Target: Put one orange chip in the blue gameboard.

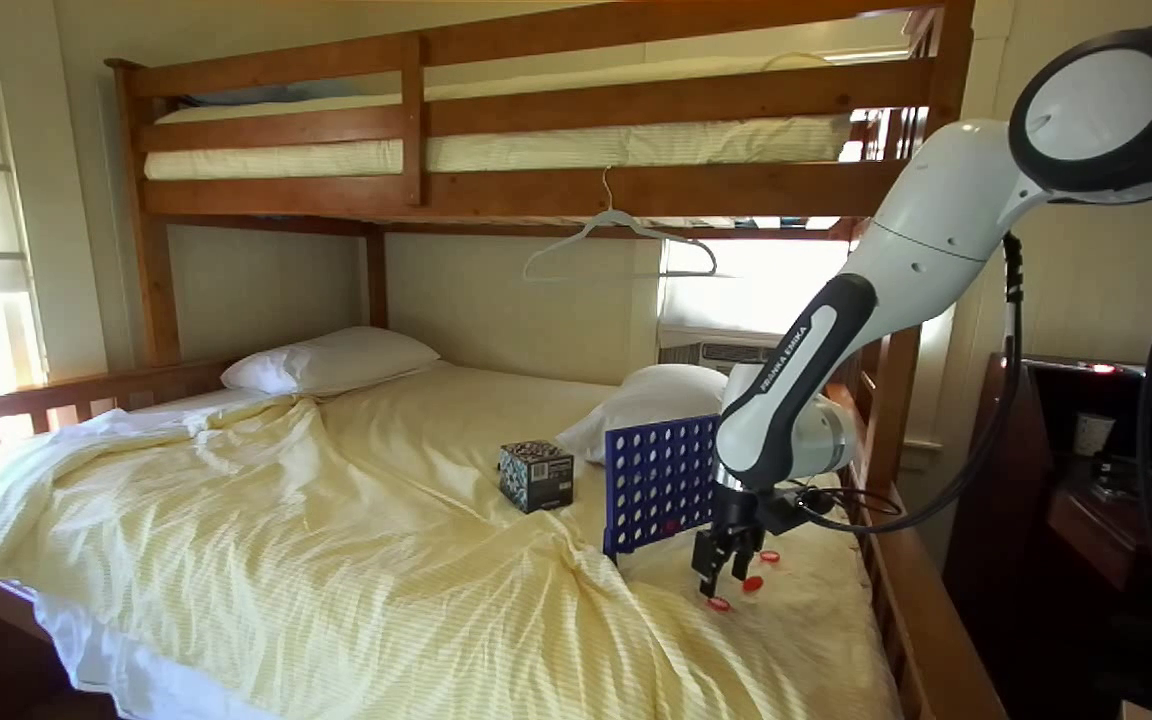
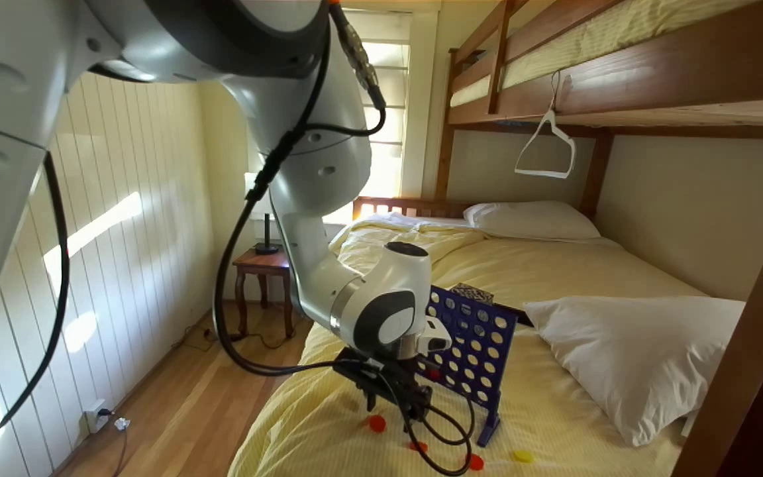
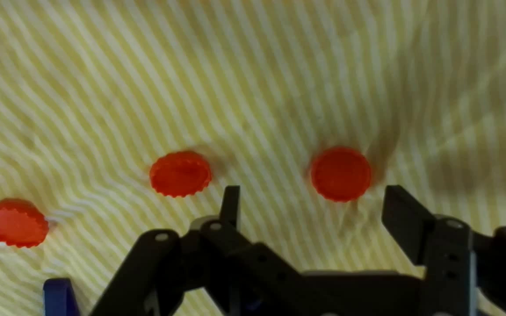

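Chip [image 3: 341, 174] lies on bedding [image 3: 103, 87], just below the parted claw [image 3: 313, 202].

The blue gameboard [image 1: 658, 484], a grid of round holes, stands upright on the striped surface [image 3: 257, 87], partly hidden in both exterior views; a red disc [image 1: 671, 525] shows in its bottom row. In the wrist view, the right orange chip [image 3: 341, 174] looks nearly round. The middle orange chip [image 3: 180, 174] and the left orange chip [image 3: 15, 222] look oval with scalloped rims, the left nearest the gameboard's foot [image 3: 61, 298]. All three lie apart.
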Robot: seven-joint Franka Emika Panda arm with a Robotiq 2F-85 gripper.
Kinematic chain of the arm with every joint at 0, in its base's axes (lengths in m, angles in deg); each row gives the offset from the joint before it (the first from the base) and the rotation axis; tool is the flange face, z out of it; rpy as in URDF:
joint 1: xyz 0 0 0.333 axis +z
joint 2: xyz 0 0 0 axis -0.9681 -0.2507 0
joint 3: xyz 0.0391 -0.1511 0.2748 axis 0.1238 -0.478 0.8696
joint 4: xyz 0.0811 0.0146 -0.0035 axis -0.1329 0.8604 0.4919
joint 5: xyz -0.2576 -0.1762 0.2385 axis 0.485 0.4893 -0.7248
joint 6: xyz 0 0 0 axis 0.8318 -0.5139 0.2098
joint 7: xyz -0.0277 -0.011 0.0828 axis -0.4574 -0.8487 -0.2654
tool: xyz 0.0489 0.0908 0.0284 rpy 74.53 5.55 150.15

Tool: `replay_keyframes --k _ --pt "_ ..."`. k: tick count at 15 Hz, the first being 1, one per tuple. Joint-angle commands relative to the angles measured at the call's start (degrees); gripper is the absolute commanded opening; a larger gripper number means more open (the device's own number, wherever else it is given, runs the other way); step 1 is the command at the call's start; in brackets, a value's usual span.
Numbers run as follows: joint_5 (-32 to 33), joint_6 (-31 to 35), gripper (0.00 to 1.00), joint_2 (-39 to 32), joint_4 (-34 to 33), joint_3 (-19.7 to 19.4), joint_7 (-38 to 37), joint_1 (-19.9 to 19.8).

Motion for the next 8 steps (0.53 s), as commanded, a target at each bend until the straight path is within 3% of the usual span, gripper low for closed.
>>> replay_keyframes --k 1,3,6,8 --pt "1.9 -2.1 0.82 -1.5 -2.1 0.8 -0.6 -0.9" --pt "1.9 -2.6 0.82 -1.8 -2.6 0.8 -0.5 -0.9" --pt "2.1 -3.0 0.68 -2.0 -3.0 0.9 -0.5 -1.0" --pt "2.1 -3.2 0.68 -2.1 -3.3 0.9 -0.5 -1.0"
